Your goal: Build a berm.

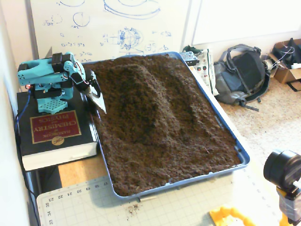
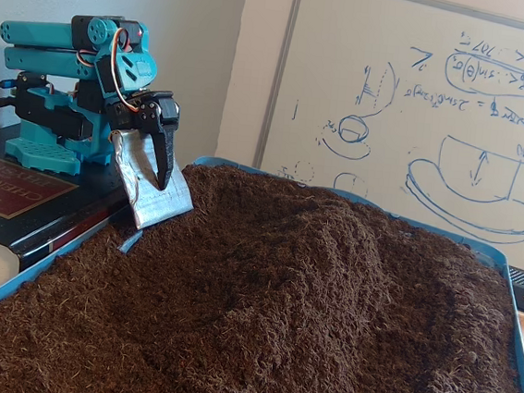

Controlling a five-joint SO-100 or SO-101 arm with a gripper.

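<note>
The berm [image 1: 143,96] is a long hump of dark brown crumbly soil running down the left half of the blue tray [image 1: 243,153]; in the low fixed view the berm [image 2: 331,250] rises mid-frame with sloping sides. The teal arm [image 1: 44,75] sits folded on a book. Its gripper [image 1: 99,101] hangs over the tray's left rim, apart from the berm. In the low view the gripper [image 2: 158,196] carries a silver blade [image 2: 155,200] whose tip touches the soil at the tray's edge [image 2: 130,240]. The black finger [image 2: 162,145] lies flat against the blade.
A thick book [image 1: 54,132] serves as the arm's base, left of the tray. A whiteboard [image 1: 117,23] stands behind. A backpack [image 1: 242,73] lies on the floor to the right. A cutting mat [image 1: 164,207] and a black camera [image 1: 282,169] are in front.
</note>
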